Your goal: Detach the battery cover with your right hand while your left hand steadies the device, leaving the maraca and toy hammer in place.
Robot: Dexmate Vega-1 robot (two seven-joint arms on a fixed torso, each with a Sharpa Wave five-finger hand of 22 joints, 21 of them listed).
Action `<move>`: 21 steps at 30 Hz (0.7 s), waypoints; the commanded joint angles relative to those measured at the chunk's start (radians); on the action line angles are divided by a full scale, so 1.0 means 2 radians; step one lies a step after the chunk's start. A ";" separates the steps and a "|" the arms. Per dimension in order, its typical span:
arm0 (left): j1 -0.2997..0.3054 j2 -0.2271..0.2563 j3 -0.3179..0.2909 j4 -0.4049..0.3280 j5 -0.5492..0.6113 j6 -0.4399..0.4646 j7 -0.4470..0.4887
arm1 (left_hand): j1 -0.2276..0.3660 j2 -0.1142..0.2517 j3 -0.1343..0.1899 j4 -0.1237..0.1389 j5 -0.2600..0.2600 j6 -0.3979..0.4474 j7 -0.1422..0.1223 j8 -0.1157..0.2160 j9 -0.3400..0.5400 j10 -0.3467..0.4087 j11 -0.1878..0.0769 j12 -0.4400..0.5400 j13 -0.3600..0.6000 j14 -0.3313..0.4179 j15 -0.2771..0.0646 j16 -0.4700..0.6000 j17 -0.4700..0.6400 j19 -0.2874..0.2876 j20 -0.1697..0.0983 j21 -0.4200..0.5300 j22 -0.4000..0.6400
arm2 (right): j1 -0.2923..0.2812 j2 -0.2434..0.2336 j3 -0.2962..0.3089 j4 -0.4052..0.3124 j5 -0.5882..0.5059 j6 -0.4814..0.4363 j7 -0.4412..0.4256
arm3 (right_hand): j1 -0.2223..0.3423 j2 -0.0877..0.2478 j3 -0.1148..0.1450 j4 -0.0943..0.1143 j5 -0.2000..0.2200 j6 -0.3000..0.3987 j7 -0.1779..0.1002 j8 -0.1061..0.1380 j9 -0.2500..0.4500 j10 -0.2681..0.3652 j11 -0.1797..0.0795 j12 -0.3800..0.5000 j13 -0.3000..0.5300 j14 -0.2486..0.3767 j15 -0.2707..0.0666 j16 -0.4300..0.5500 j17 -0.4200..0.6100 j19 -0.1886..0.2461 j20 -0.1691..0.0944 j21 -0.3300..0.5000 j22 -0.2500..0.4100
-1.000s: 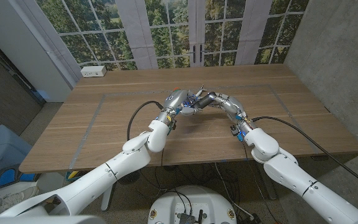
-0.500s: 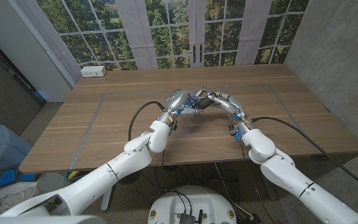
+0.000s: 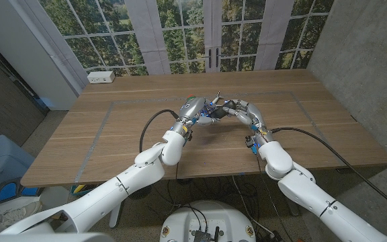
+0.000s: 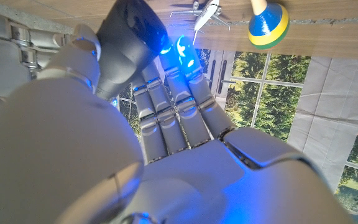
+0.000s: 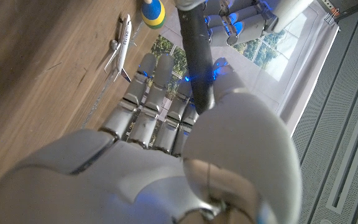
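Just above the centre of the head view, the left hand and the right hand are meeting over the surface, both gripping a dark, slender device between them. In the right wrist view its long axis is running from the upper middle of the frame down toward the right hand's fingers. The battery cover itself is too hidden to judge. A toy airplane and a blue-yellow maraca are lying nearby.

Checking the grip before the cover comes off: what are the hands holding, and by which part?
Both hands meet on a dark device: the left hand grips one end, the right hand the other. Which part exactly cannot be told.
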 commanded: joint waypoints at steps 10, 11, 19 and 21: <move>0.005 0.002 -0.002 -0.006 0.003 -0.002 0.005 | 0.138 0.136 0.005 0.001 0.003 0.004 0.002 -0.005 0.001 0.018 -0.020 -0.004 0.002 0.059 -0.073 0.001 0.004 -0.006 -0.054 0.009 -0.002 | -0.014 0.057 0.010 0.044 -0.024 0.074 -0.060 | 0.050 0.031 0.023 0.005 -0.029 0.072 0.004 0.042 0.003 0.069 -0.010 0.002 0.003 0.052 -0.072 -0.024 0.038 0.001 -0.022 0.053 0.008; 0.005 0.002 -0.002 -0.006 0.003 -0.003 0.005 | 0.138 0.136 0.005 0.001 0.003 0.004 0.002 -0.005 0.001 0.019 -0.019 -0.004 0.002 0.058 -0.073 0.000 0.004 -0.006 -0.054 0.010 -0.002 | -0.014 0.058 0.010 0.045 -0.025 0.074 -0.060 | 0.050 0.029 0.024 0.005 -0.029 0.076 0.001 0.043 0.001 0.073 -0.009 0.001 0.002 0.053 -0.072 -0.026 0.039 0.001 -0.023 0.056 0.008; 0.006 0.002 -0.004 -0.005 0.001 -0.007 0.008 | 0.138 0.137 0.006 0.001 0.003 0.004 0.002 -0.006 0.001 0.019 -0.019 -0.005 0.002 0.058 -0.073 -0.001 0.004 -0.008 -0.054 0.012 -0.004 | -0.014 0.066 0.012 0.047 -0.039 0.073 -0.072 | 0.039 0.028 0.024 0.016 -0.024 0.103 -0.014 0.041 -0.023 0.097 -0.002 -0.014 -0.019 0.076 -0.071 -0.052 0.048 -0.006 -0.036 0.081 0.005; 0.006 0.003 -0.005 -0.005 0.001 -0.008 0.009 | 0.138 0.136 0.006 0.002 0.003 0.004 0.002 -0.006 0.002 0.019 -0.017 -0.005 0.002 0.058 -0.073 -0.001 0.004 -0.008 -0.054 0.014 -0.005 | -0.014 0.068 0.012 0.048 -0.042 0.073 -0.074 | 0.037 0.028 0.025 0.016 -0.023 0.114 -0.014 0.040 -0.030 0.103 -0.001 -0.017 -0.023 0.081 -0.071 -0.058 0.050 -0.005 -0.042 0.088 0.004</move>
